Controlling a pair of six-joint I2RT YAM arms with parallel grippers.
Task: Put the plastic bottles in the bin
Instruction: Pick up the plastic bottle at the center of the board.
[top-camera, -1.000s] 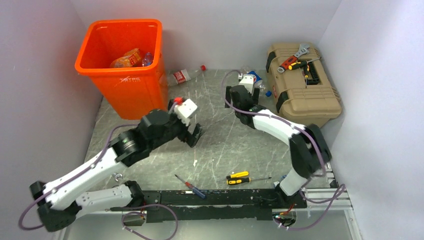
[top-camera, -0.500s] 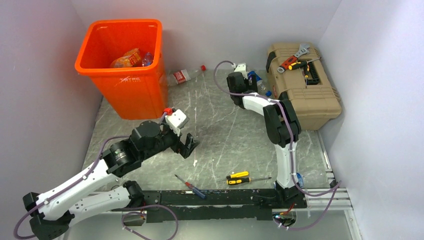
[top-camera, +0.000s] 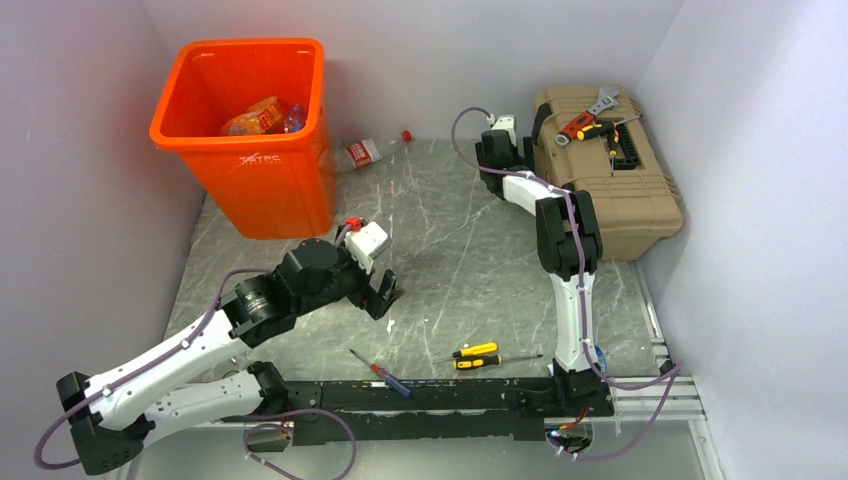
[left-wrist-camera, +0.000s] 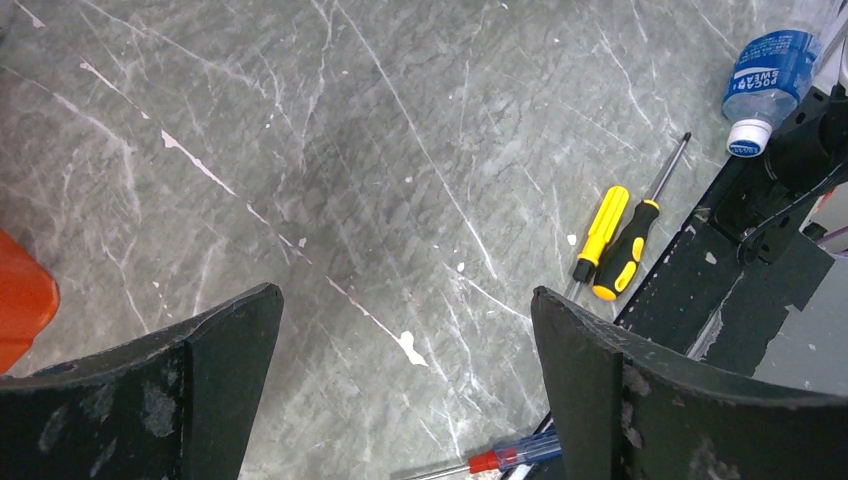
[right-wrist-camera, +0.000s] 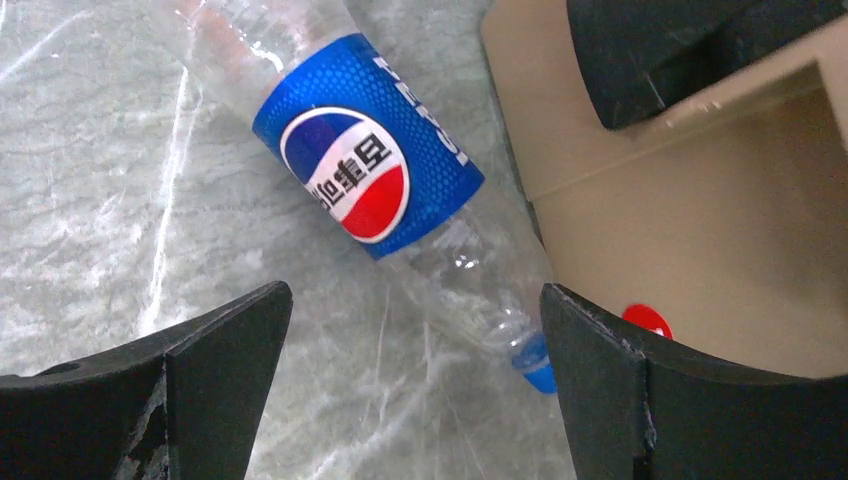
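Note:
The orange bin (top-camera: 268, 185) stands at the back left with a few bottles (top-camera: 262, 117) inside. A red-labelled, red-capped bottle (top-camera: 370, 151) lies on the table to its right. My right gripper (top-camera: 503, 158) is open and empty, low over a blue Pepsi bottle (right-wrist-camera: 370, 175) lying against the toolbox. The bottle's blue cap (right-wrist-camera: 538, 365) is near my right finger, and the open jaws (right-wrist-camera: 415, 295) hang over its neck. My left gripper (top-camera: 382, 293) is open and empty over bare table (left-wrist-camera: 405, 300). A blue-labelled bottle (left-wrist-camera: 772, 75) lies by the right arm's base.
A tan toolbox (top-camera: 605, 170) with tools on its lid stands at the back right. A red disc (right-wrist-camera: 645, 320) is on its side. Two yellow screwdrivers (top-camera: 475, 355) and a red-and-blue one (top-camera: 380, 373) lie near the front rail. Walls close in on three sides.
My right arm has stretched from the middle back to the far edge beside the toolbox. My left arm has barely moved. Both grippers stay open.

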